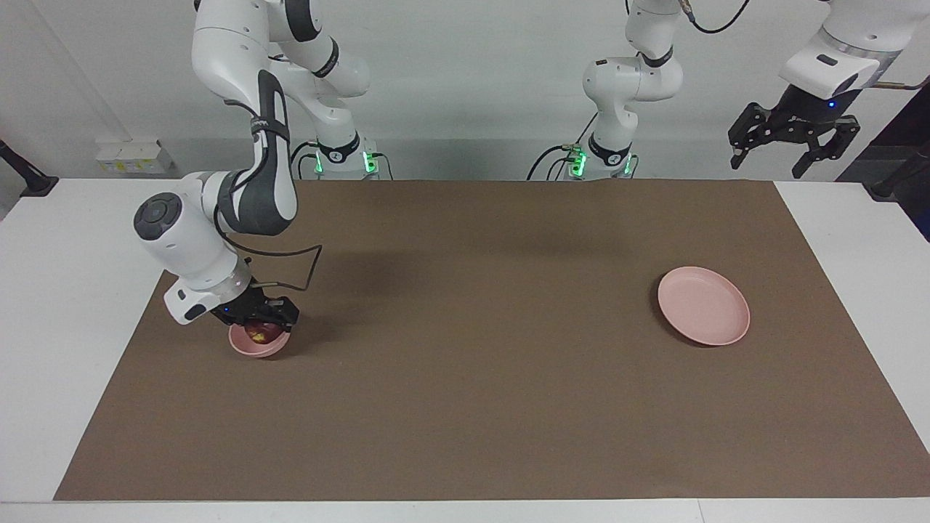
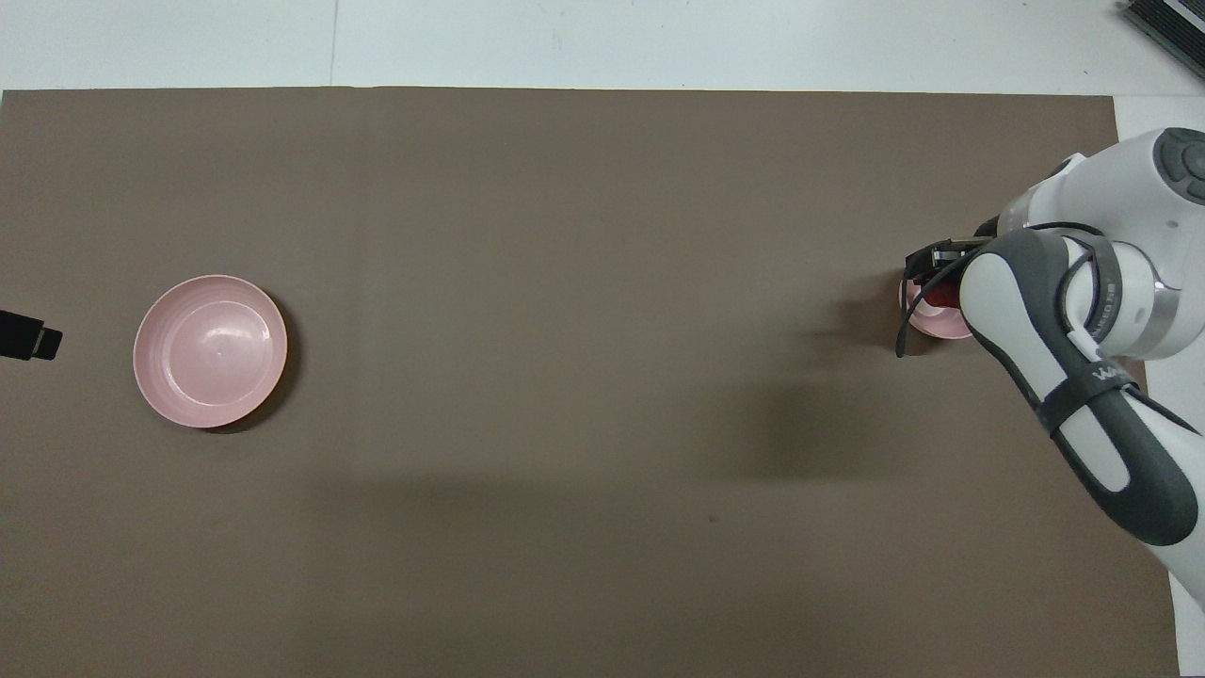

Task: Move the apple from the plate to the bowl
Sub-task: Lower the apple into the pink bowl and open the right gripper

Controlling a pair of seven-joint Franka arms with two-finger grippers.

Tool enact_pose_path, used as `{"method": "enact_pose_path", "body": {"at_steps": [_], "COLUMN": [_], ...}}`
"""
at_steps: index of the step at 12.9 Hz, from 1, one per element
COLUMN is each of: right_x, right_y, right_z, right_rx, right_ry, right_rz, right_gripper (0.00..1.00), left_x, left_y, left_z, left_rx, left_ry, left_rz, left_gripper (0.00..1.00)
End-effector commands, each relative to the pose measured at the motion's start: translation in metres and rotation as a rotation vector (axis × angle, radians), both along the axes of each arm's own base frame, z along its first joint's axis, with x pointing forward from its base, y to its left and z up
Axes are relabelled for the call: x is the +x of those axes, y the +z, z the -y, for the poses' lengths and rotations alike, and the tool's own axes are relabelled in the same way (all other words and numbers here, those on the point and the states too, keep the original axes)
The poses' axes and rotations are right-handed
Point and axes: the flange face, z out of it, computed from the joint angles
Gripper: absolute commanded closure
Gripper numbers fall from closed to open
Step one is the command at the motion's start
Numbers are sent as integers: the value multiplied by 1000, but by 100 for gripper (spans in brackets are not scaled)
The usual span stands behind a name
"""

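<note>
Dark-red apple [image 1: 256, 333] with yellowish patch sits within pale-pink bowl [image 1: 256, 349].

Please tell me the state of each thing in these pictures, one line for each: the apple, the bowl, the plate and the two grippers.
apple: inside the bowl, held by the right gripper.
bowl: upright on the brown mat, at the right arm's end.
plate: empty, flat on the mat, at the left arm's end.
right gripper: shut on the apple, lowered into the bowl.
left gripper: open, raised off the mat's corner, waiting.
</note>
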Motion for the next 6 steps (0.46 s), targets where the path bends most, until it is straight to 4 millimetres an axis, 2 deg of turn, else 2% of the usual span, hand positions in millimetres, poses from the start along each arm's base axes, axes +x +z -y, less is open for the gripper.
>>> {"method": "enact_pose_path", "body": {"at_steps": [1, 2, 3, 6], "right_x": [-6, -6, -4, -5], "right_y": [-19, -20, -17, 5], "right_z": [14, 14, 12, 10], "right_rx": [-23, -22, -22, -19], "right_ry": [34, 28, 32, 38], "right_rz": [24, 21, 22, 3], "right_gripper": [92, 31, 0, 0], "left_x": [3, 3, 2, 1], "left_y": [3, 5, 4, 6], "left_z": [-6, -5, -6, -4], "left_rx": [-12, -17, -16, -23], "left_ry": [13, 16, 45, 82], "left_rz": [-9, -5, -5, 0], "left_gripper": [0, 0, 0, 0]}}
